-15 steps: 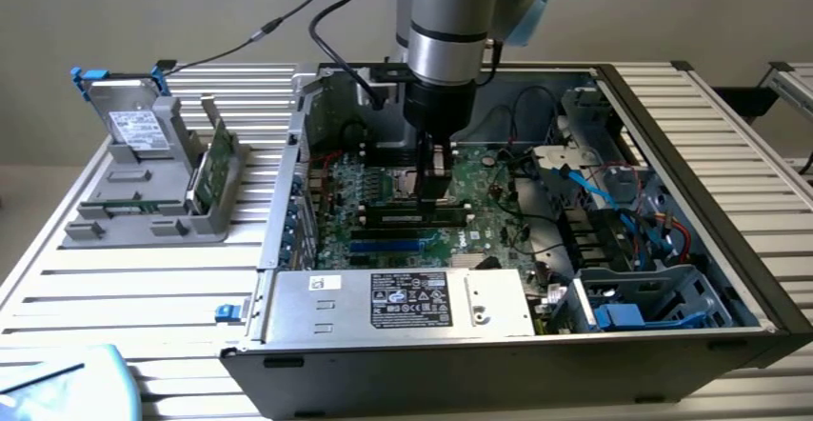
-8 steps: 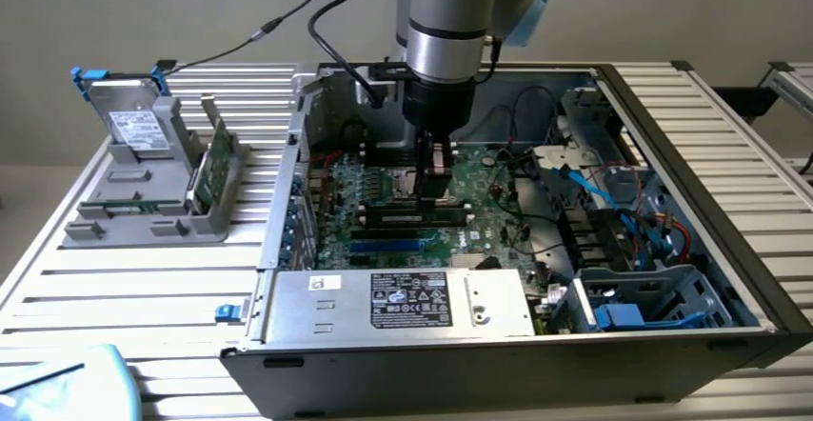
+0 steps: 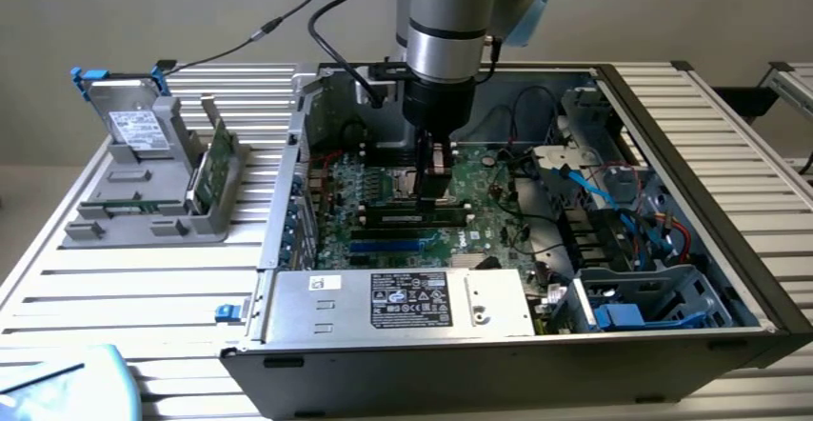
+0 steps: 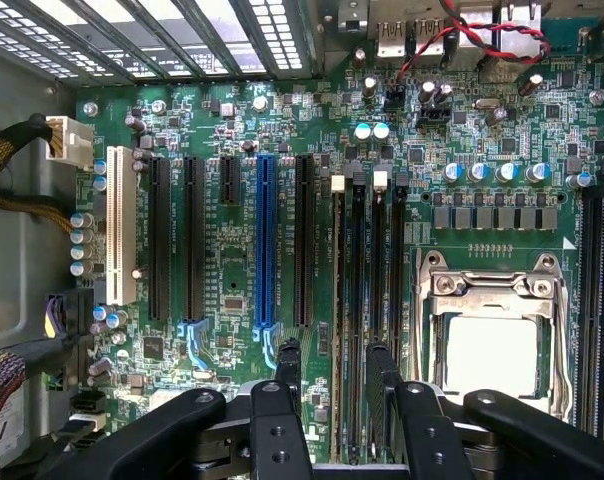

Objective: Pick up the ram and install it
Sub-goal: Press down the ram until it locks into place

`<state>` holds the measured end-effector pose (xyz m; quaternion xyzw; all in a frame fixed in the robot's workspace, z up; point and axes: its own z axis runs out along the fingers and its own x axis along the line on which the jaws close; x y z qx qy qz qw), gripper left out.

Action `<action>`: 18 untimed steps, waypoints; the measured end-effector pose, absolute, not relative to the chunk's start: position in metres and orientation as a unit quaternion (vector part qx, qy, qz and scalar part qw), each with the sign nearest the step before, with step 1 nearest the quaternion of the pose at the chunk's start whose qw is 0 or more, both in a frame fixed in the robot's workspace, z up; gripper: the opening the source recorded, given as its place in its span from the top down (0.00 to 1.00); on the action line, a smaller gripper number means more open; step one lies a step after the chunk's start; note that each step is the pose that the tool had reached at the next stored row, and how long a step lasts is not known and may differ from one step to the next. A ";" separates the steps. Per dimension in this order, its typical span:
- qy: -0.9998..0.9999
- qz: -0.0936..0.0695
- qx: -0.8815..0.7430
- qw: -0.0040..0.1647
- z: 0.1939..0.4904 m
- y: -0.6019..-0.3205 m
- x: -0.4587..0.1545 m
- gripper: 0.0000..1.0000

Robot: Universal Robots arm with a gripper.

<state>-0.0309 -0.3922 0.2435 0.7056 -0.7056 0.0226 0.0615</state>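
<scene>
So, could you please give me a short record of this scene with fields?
gripper: black two-finger gripper, open, holding nothing
position: over the long black memory slots of the big green motherboard
ram: slim green circuit-board stick, standing in grey plastic rack, outside the open computer case

A ribbed silver aluminium tabletop point(image 3: 128, 292) carries an open black metal computer case point(image 3: 508, 378) across its middle, a grey plastic rack point(image 3: 140, 213) near its edge at the exterior view's left, and a pale blue object point(image 3: 76, 383) at that side's near corner.
</scene>
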 end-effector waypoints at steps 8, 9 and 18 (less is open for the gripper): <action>-0.706 0.023 0.706 0.062 0.244 -0.392 -0.031 0.75; -0.706 0.023 0.706 0.062 0.244 -0.392 -0.031 0.81; -0.706 0.023 0.706 0.062 0.244 -0.392 -0.029 0.89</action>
